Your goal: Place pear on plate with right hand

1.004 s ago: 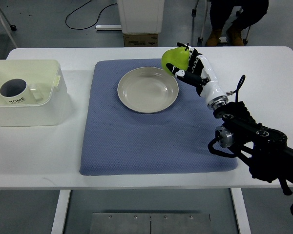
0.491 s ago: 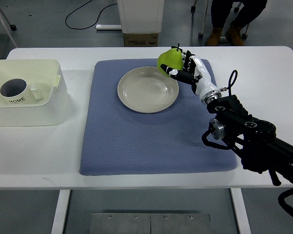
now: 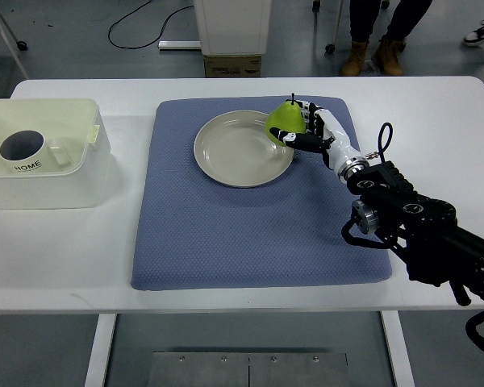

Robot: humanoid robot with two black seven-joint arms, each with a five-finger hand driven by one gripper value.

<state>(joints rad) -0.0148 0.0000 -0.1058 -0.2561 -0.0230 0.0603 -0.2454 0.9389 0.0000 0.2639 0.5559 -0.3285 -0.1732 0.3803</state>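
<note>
Right hand (image 3: 313, 131) fingers wrapped around green pear (image 3: 286, 121), stem up, over right rim of plate (image 3: 234, 153), upper centre of frame

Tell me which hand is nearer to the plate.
Right. The right hand holds the pear over the plate's right rim, its arm entering from the picture's right. The left hand is out of view, so it cannot be placed.

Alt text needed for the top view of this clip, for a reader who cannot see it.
The robot's right hand holds a green pear over the right rim of a round beige plate on a blue mat. A cream bin at left holds a white mug.
</note>
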